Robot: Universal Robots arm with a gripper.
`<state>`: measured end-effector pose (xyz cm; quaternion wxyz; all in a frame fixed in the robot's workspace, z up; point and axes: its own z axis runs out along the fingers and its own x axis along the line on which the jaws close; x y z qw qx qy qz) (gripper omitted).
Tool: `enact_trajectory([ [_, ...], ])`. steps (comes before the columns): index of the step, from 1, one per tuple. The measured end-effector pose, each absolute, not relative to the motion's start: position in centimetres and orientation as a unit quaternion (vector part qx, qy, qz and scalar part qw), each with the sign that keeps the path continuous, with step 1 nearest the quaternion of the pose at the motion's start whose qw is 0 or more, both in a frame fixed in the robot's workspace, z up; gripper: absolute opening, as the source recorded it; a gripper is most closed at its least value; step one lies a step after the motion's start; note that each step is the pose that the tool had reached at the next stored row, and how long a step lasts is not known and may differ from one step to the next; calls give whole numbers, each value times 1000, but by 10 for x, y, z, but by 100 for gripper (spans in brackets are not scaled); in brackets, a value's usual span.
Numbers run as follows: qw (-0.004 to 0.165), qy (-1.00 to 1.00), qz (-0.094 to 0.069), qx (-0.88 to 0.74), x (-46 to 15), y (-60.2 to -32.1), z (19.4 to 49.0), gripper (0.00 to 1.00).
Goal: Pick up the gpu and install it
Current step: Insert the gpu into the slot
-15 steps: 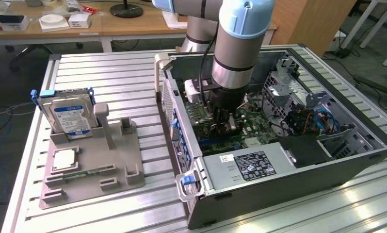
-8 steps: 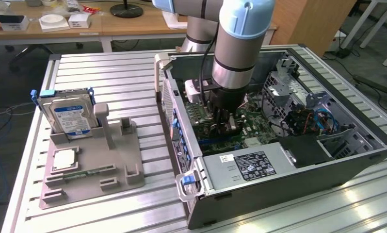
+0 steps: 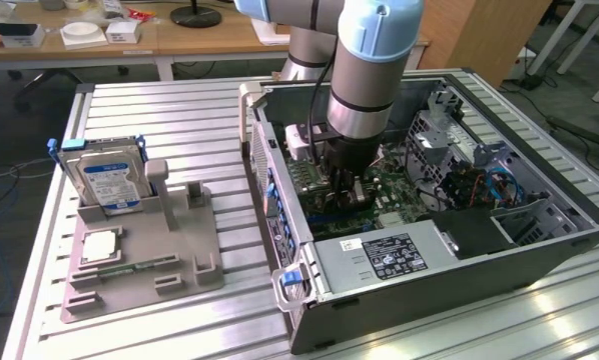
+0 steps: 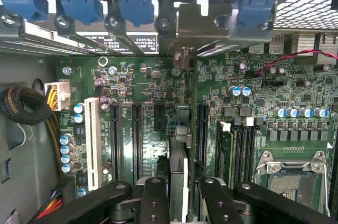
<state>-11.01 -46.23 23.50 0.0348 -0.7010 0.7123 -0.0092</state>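
Observation:
In the exterior view my gripper [image 3: 341, 189] reaches down into the open computer case [image 3: 540, 247], low over the green motherboard [image 3: 395, 191]. It is shut on the gpu [image 3: 346, 202], a dark card held on edge. In the wrist view the gpu [image 4: 179, 168] shows edge-on as a thin dark card between my black fingers [image 4: 153, 203]. The card runs along an expansion slot, and its silver end bracket [image 4: 203, 20] is up at the case's rear slot openings. My gripper [image 4: 182, 205] stands directly above that slot. I cannot tell whether the card's edge is seated in the slot.
Several empty black expansion slots [image 4: 116, 139] and a white slot [image 4: 94, 139] lie beside the card, with memory sticks [image 4: 226, 150] and an open CPU socket [image 4: 288, 182] on its other side. Outside the case, a grey fixture [image 3: 179, 277] holds a hard drive [image 3: 104, 178] and a CPU chip [image 3: 99, 246].

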Motion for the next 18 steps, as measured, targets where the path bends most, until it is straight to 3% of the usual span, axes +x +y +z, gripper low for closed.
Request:
enact_trajectory([
  [18, 35, 712, -9, -701, -110, -462, 238, 27],
])
